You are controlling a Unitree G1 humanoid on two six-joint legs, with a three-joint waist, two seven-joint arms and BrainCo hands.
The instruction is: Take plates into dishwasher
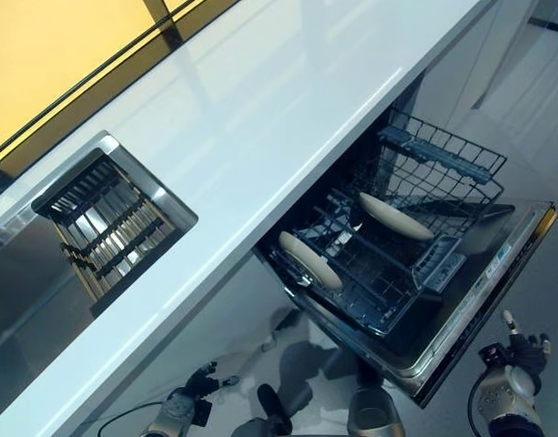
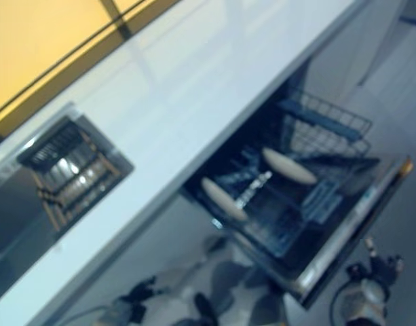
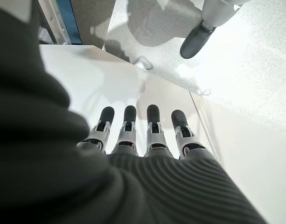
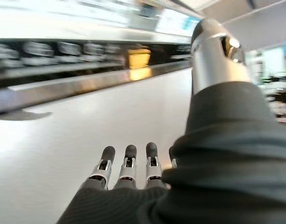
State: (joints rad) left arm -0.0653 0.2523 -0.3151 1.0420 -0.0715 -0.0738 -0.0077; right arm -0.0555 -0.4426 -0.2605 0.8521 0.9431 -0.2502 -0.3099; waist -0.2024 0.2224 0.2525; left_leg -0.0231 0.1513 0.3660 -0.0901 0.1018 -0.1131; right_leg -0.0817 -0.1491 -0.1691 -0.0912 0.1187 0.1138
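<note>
2 plates already stand in the dishwasher rack, ahead of both hands. Left hand and right hand hang empty, fingers straight. No plate shows on the desk, so loading looks finished.

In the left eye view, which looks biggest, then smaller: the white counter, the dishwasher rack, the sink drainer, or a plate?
1. Counter, by far the biggest.
2. Dishwasher rack.
3. Sink drainer.
4. The two plates, one and the other, look about alike, so no ranking between them.
</note>
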